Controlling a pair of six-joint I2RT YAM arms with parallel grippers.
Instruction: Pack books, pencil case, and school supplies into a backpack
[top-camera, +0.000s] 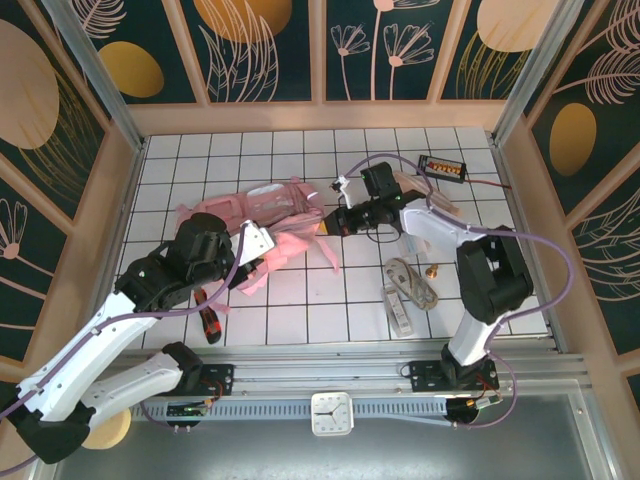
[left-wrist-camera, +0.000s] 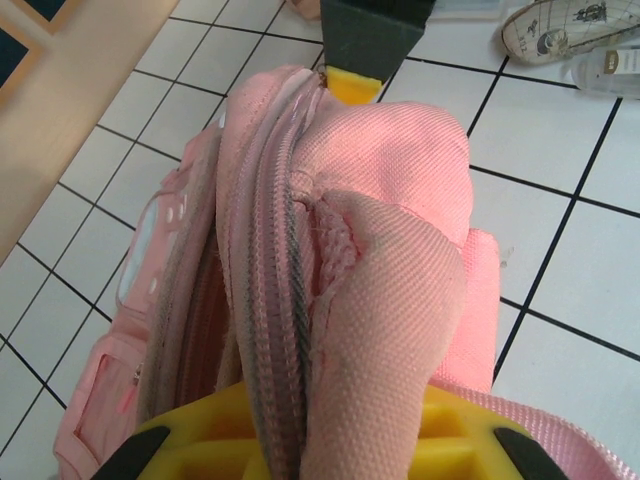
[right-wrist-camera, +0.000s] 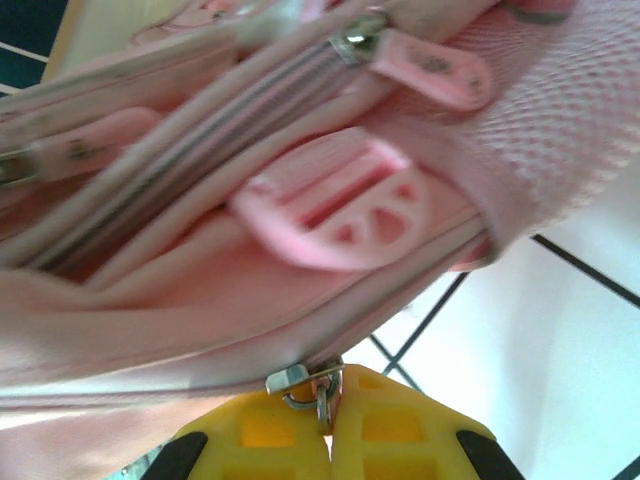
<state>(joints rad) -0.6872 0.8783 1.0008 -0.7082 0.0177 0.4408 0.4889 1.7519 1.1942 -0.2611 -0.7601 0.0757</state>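
Observation:
The pink backpack (top-camera: 275, 210) lies on the tiled table left of centre. My left gripper (top-camera: 255, 243) is shut on its near edge; in the left wrist view the pink fabric and zipper band (left-wrist-camera: 290, 300) run between the yellow pads of that gripper (left-wrist-camera: 330, 430). My right gripper (top-camera: 326, 224) is at the bag's right end, and its pads (right-wrist-camera: 331, 405) are shut on a metal zipper pull (right-wrist-camera: 320, 392). A whitish ruler-like bar (top-camera: 399, 310) and a pale patterned pencil case lie to the right. The books are hidden.
A red-and-black utility knife (top-camera: 208, 325) lies near the front left, under my left arm. A small black box with orange marks (top-camera: 443, 167) sits at the back right. Wooden walls (top-camera: 110, 200) close in the table on three sides.

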